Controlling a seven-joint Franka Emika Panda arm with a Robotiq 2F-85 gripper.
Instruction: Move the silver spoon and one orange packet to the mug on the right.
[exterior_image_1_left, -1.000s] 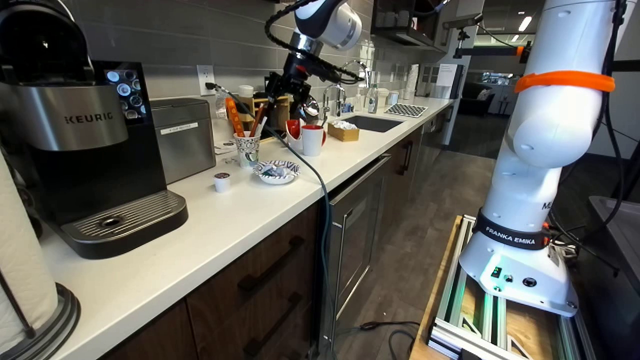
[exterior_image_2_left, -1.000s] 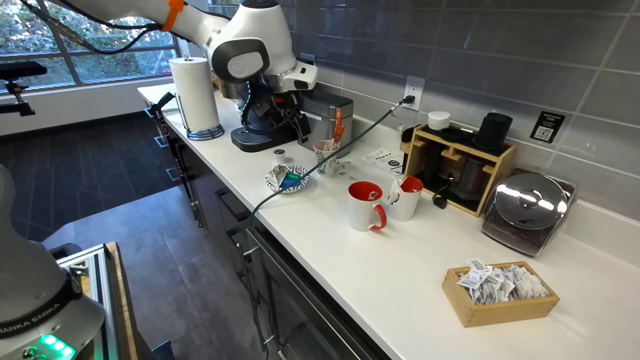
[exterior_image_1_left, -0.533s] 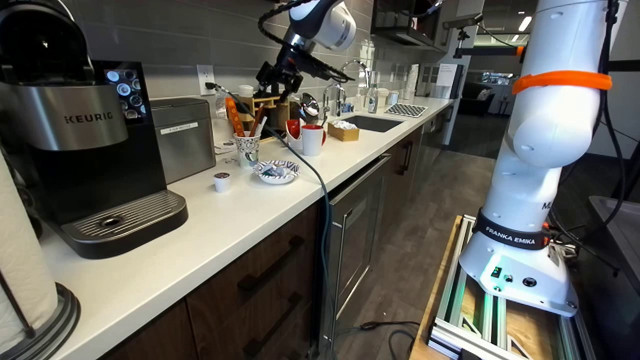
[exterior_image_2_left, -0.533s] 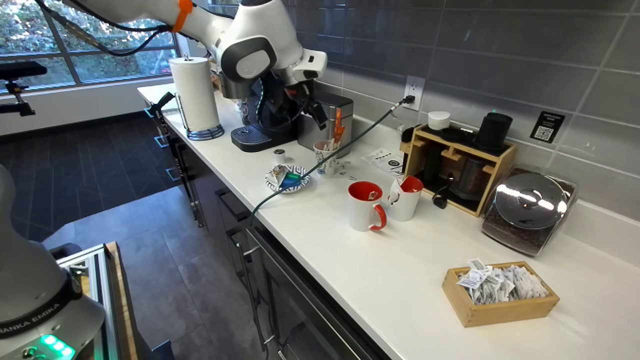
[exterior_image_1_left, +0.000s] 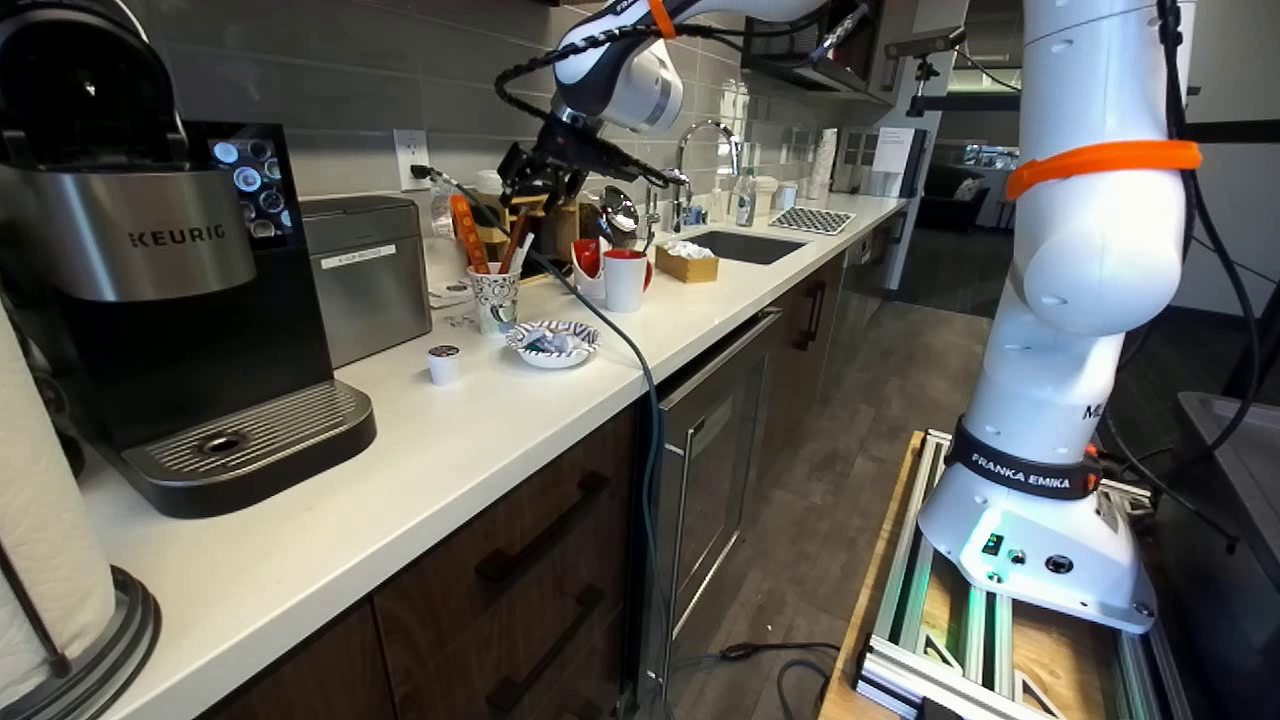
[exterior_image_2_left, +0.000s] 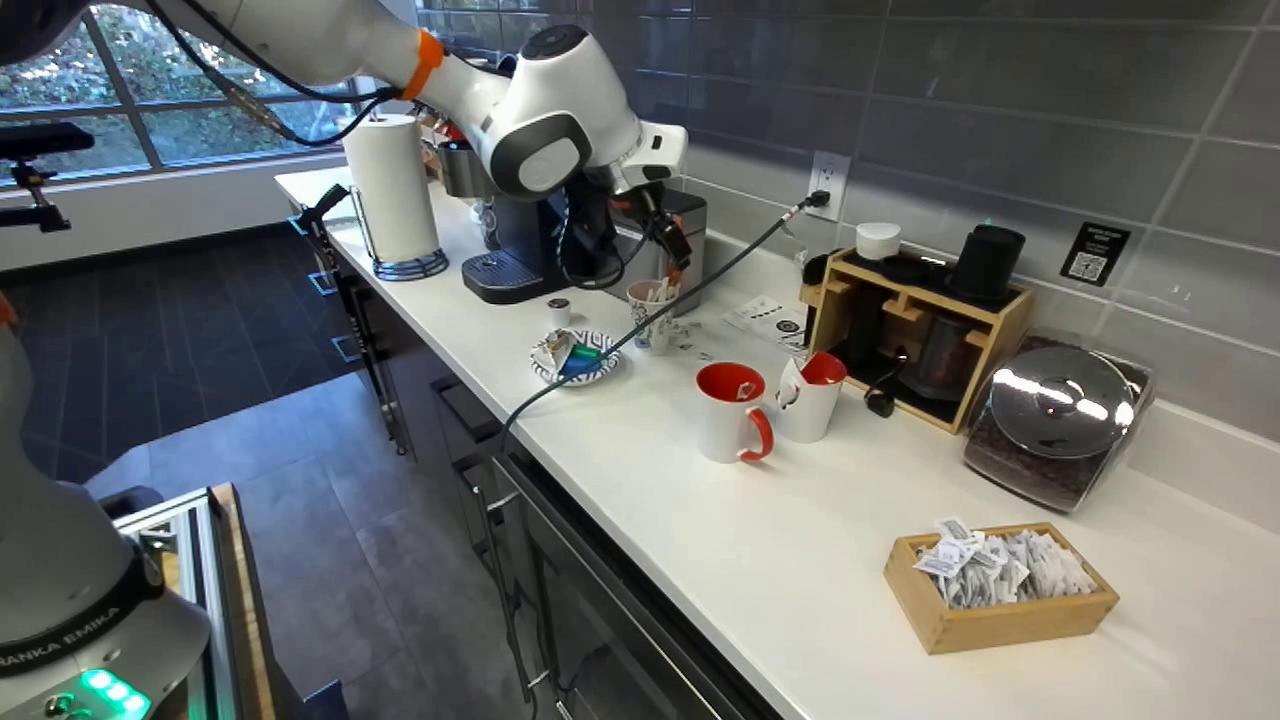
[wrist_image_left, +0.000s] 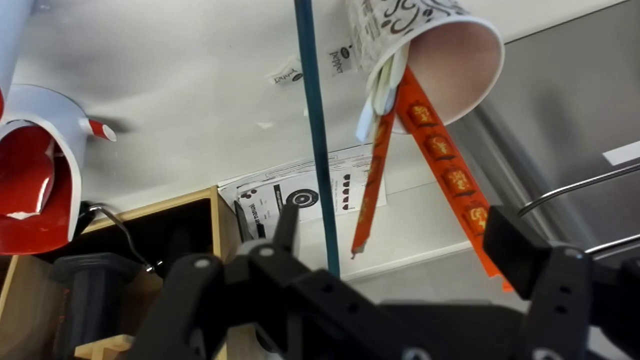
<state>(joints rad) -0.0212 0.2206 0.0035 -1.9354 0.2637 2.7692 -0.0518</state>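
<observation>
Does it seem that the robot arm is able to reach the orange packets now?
Probably yes: the tool is open, and the orange packets stick out of the patterned cup towards it. However, the cable, seen beside them in the wrist view, may interfere.

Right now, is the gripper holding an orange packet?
No: in the wrist view, the gripper is open, with both orange packets in the patterned paper cup.
</observation>
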